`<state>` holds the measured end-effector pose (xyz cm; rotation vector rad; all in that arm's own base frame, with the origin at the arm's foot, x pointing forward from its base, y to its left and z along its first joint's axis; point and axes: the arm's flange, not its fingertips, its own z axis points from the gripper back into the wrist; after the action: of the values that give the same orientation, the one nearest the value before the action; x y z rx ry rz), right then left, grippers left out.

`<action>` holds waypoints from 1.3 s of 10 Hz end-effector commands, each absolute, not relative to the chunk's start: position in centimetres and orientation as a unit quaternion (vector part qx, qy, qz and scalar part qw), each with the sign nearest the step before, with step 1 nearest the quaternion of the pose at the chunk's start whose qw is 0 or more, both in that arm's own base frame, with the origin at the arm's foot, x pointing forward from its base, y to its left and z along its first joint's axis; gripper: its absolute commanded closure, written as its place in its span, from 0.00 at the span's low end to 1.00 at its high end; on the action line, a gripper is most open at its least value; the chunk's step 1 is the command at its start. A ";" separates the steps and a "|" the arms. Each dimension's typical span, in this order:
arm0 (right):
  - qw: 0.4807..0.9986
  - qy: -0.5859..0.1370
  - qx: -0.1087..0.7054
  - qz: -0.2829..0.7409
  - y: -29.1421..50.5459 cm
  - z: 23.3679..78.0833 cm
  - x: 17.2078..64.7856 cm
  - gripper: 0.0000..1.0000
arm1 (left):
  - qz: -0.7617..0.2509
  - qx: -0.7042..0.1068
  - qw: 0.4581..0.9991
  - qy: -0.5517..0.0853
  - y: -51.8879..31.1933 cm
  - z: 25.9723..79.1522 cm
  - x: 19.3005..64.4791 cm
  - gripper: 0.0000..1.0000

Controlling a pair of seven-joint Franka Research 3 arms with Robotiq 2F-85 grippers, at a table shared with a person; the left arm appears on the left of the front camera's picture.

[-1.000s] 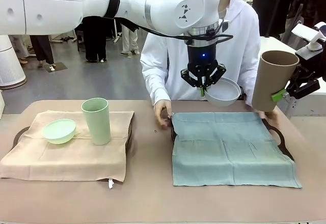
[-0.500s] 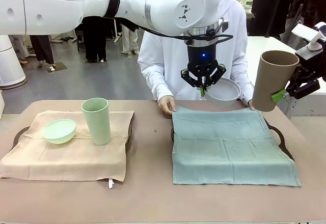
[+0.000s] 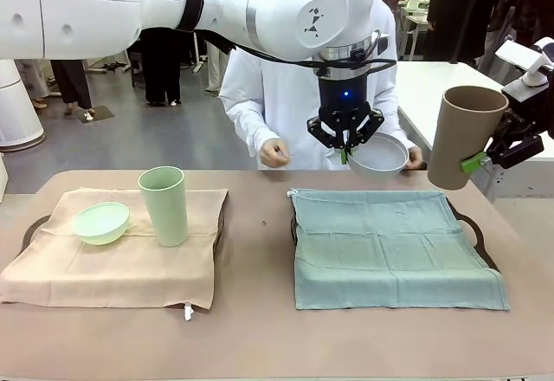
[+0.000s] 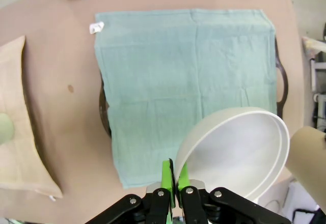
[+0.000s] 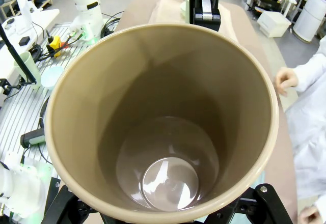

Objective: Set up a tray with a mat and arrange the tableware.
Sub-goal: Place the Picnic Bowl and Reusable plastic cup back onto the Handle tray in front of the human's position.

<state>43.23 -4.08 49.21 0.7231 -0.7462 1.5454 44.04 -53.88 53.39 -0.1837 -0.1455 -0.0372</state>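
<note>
Right wrist view: tumbler interior, empty.

Matte plastic tan tumbler; soft, creased teal cloth mat.

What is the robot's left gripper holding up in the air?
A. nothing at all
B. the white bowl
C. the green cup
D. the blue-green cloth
B: the left gripper pinches the rim of the white bowl, which hangs tilted above the blue-green cloth; the green cup stands on the tan cloth.
</note>
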 end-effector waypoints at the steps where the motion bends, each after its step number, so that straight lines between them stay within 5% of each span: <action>1: 0.594 -0.325 0.307 0.669 -4.0 49.3 43.4 0.78 | -0.026 -0.098 0.992 -0.070 -53.7 53.8 44.2 1.00; 7: 0.594 -0.325 0.307 0.669 -4.0 49.3 43.4 0.78 | -0.026 -0.098 0.992 -0.070 -53.7 53.8 44.2 1.00; 8: 0.597 -0.321 0.312 0.666 -4.1 49.2 43.2 0.18 | -0.019 -0.092 0.993 -0.073 -53.9 53.4 44.0 0.96; 13: 0.583 -0.331 0.388 0.633 -5.6 40.8 48.6 0.18 | -0.044 -0.125 0.991 -0.011 -50.3 45.1 48.5 0.96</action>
<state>47.15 -5.41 40.72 0.8605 -0.7328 1.4800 48.94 -50.77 45.45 -0.2103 -0.0514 -0.0701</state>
